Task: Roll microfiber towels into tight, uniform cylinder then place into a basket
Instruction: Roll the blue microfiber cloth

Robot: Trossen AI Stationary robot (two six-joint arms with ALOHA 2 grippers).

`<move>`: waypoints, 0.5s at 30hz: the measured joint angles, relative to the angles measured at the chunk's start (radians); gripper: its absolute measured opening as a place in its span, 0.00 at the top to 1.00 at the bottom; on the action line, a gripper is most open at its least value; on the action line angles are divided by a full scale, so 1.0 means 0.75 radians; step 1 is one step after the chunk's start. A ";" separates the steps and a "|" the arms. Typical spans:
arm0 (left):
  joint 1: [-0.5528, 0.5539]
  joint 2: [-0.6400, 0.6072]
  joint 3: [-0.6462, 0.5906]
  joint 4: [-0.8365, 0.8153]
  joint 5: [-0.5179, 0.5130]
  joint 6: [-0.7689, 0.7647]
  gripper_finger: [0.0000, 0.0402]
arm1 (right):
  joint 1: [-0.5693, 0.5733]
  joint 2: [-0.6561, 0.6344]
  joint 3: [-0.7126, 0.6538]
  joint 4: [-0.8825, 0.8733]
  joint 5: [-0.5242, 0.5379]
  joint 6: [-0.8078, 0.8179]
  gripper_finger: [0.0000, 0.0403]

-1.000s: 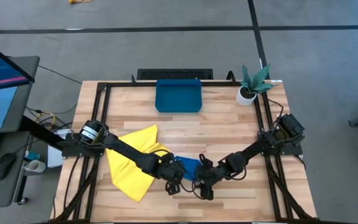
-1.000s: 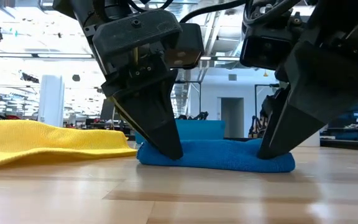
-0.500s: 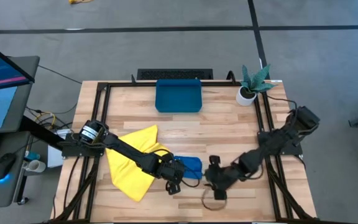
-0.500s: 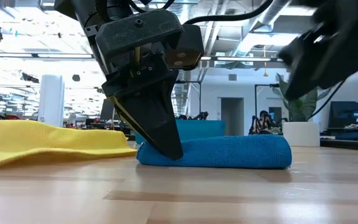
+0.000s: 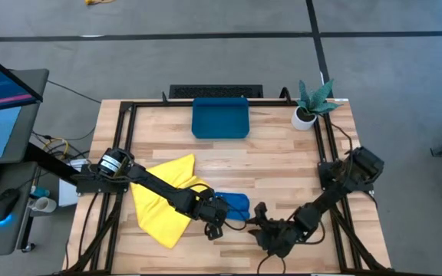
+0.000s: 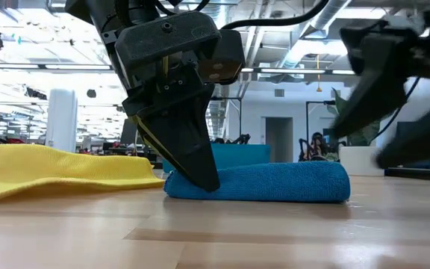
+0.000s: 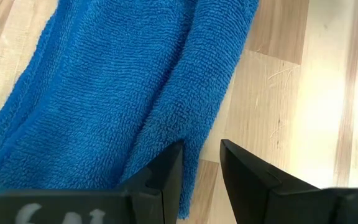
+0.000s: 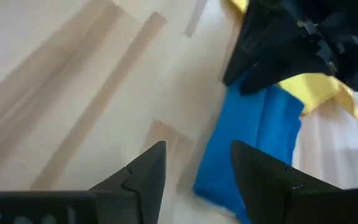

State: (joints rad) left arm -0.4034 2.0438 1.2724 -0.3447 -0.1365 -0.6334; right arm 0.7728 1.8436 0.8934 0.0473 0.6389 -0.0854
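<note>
1. Change since a second earlier: the right gripper (image 5: 271, 234) had lifted off the blue towel (image 5: 235, 205) and shifted slightly sideways; the left gripper (image 5: 215, 218) had not shifted.
2. Table (image 5: 282, 165): wooden top carrying all items listed below.
3. Yellow towel (image 5: 163, 198): lay spread and unrolled by the table's left edge, partly under the left arm, apparently awaiting its turn.
4. Basket (image 5: 220, 119): teal tray at the middle of the rear edge, nothing seen in it, well apart from both towels.
5. Blue towel: loosely rolled into a low, flattish bundle near the front edge, just beside the yellow towel.
6. Left gripper: tips planted on the blue towel's left end, fingers (image 7: 160, 180) narrowly apart with the cloth's edge at them; probably pinning the roll so it would not unwind.
7. Right gripper: clear of the cloth, fingers (image 8: 145, 171) apart, holding nothing; likely repositioning.
8. Potted plant (image 5: 310, 103): rear right corner, uninvolved.
</note>
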 joint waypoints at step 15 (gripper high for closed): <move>0.001 0.000 0.000 0.000 0.000 0.000 0.74 | -0.118 0.126 0.038 -0.052 0.012 0.081 0.57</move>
State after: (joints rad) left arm -0.4030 2.0438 1.2724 -0.3447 -0.1368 -0.6334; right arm 0.6845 1.9377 0.9218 0.0084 0.6482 -0.0246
